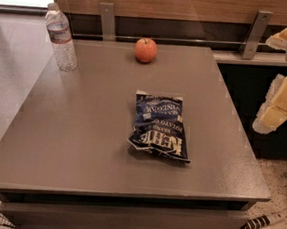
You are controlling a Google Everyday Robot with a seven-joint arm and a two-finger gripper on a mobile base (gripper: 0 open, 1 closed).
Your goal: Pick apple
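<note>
The apple (145, 50) is small, round and red-orange, and it sits near the far edge of the grey table (72, 130), upright and alone. My gripper (281, 102) shows as white and yellowish parts at the right edge of the view. It hangs off the table's right side, level with the table's middle and well away from the apple. It holds nothing that I can see.
A dark blue chip bag (159, 126) lies flat in the middle of the table. A clear water bottle (61, 37) stands at the far left corner. A wooden wall panel with metal brackets (107, 20) runs behind the table. A cable (262, 222) lies on the floor at lower right.
</note>
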